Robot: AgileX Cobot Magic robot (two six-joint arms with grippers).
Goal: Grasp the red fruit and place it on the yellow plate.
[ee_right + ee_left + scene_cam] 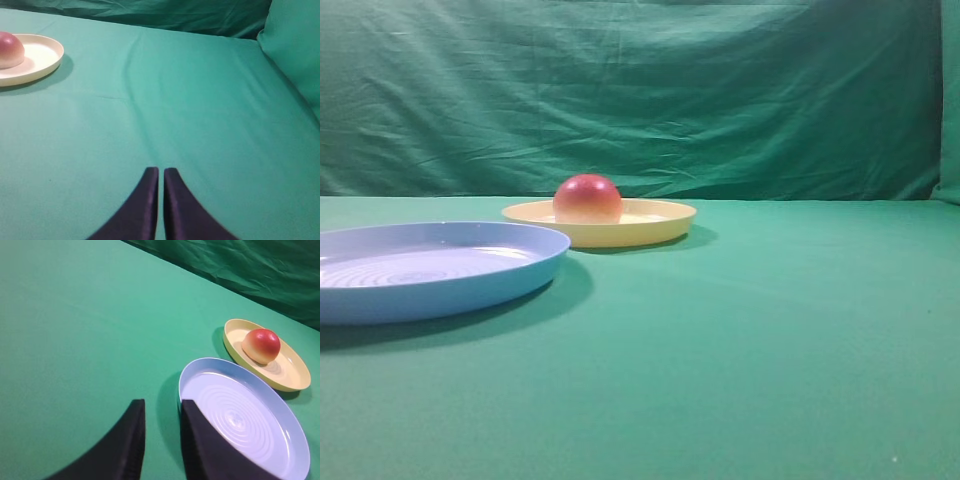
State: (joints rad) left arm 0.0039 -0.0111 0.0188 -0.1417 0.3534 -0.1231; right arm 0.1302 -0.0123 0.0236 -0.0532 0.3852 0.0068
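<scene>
A green cloth-covered surface (770,340). Nearest, the left end effector (162,412) hangs with fingers slightly apart, holding nothing, just beside the near rim of a light-blue plate (280,410). Beyond that plate sits the yellow plate (295,382), with the red fruit (262,345) resting dome-up on it, well apart from the end effector. The right end effector (161,172), fingers nearly together and holding nothing, is far from the yellow plate.

Blue plate (430,270) crowds yellow plate (650,225) left side.
</scene>
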